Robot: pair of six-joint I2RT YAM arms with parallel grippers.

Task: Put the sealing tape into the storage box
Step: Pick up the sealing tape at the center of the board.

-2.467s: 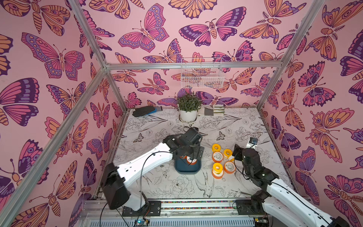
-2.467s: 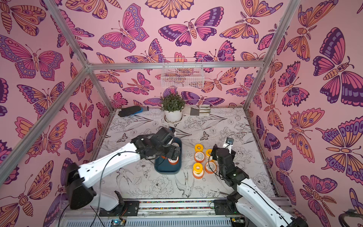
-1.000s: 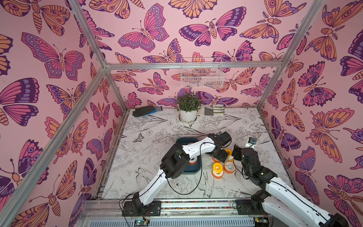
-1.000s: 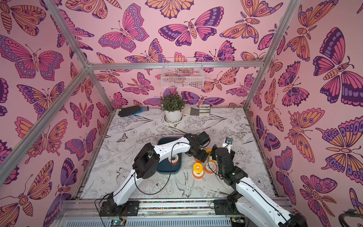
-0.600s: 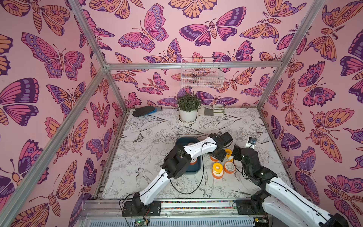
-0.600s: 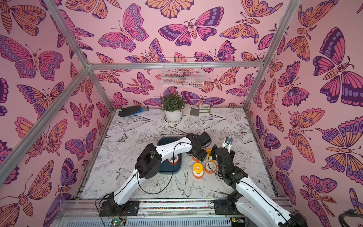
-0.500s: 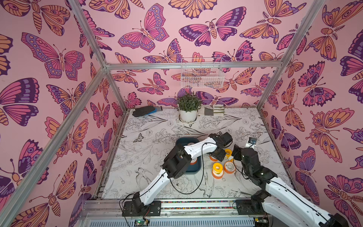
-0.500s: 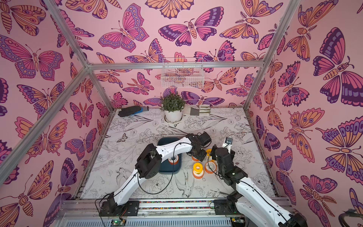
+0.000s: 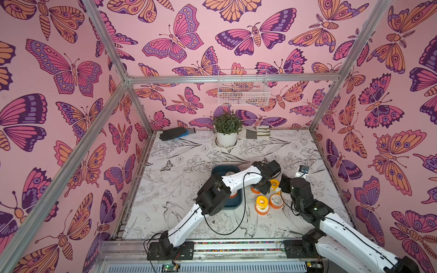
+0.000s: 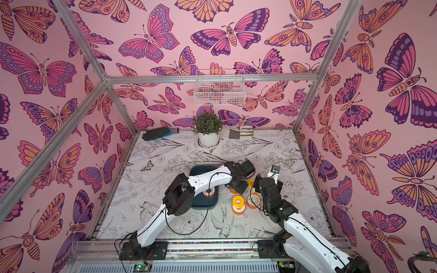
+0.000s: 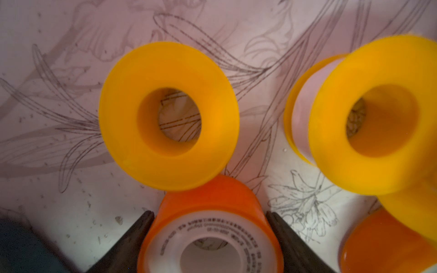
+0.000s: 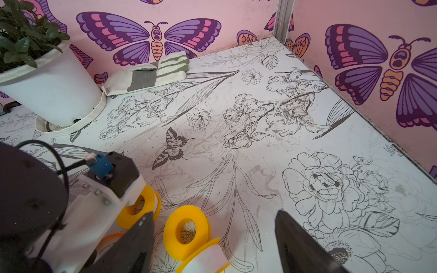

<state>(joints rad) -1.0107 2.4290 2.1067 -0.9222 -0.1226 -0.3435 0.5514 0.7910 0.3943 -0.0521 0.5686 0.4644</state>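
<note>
Two tape spools are seen inside the box (image 9: 224,168). The box lies near the middle of the bench (image 9: 179,179), somewhat toward its front edge, and much of it is hidden under the left arm (image 9: 238,178).

The other spools are clustered on the bench between the box and the right edge. A yellow spool (image 9: 274,183) is set on the cluster's far side. On the front side a stack (image 9: 262,204) topped in yellow is found, with an orange spool (image 9: 275,201) just beside it.

The left fingers (image 11: 132,243) are closed on the gripped spool (image 11: 212,236), an orange one on the cluster's box side, with one finger pressed against each side of its flange. Whether it is lifted off the bench cannot be told.

The right fingers (image 12: 300,243) are spread wide with nothing gripped, and are held just beside the cluster on its right-edge side.

Along the back edge a plant (image 9: 226,139) is flanked by a dark glove (image 9: 173,134) toward the back left corner and a striped glove (image 9: 256,133). A basket (image 9: 243,94) is hung on the back wall.
</note>
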